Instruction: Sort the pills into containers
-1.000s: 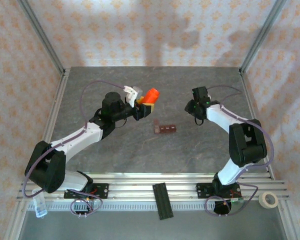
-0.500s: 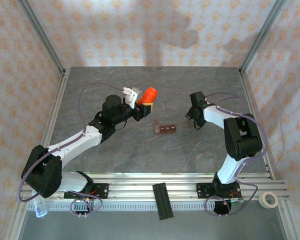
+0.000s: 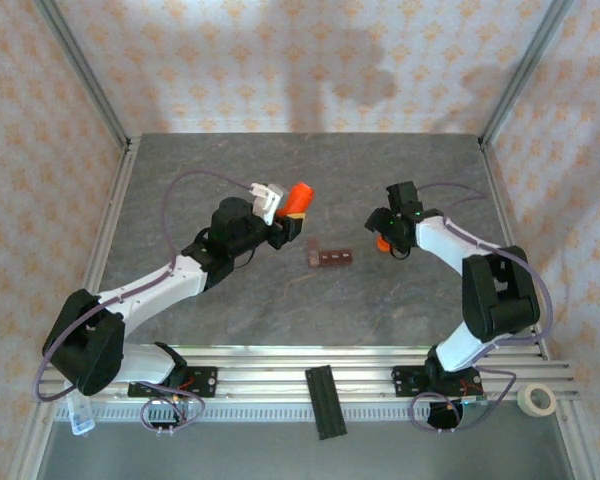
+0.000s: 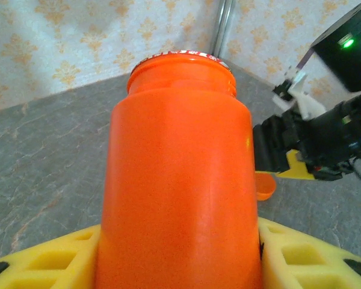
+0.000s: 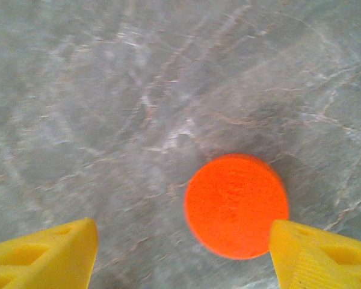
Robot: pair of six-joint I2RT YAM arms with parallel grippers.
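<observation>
Currently an orange bottle is clamped between the yellow fingers of the left gripper and held over the grey table, left of centre. Its threaded neck is uncapped and pointed away from the wrist camera; its contents are hidden. The right gripper is held low over the table, right of centre, with its fingers spread apart and nothing pinched. An orange cap is laid flat on the table between those fingers, closer to the one at the right of the wrist view. Whether it is touched by that finger cannot be told. The containers, one small reddish-brown strip of little compartments, are set flat on the table between the two grippers, apart from both and nearer the arm bases than the bottle. A black ribbed bar is seen across the rails at the near edge. A tape roll is seen by the near right corner.
</observation>
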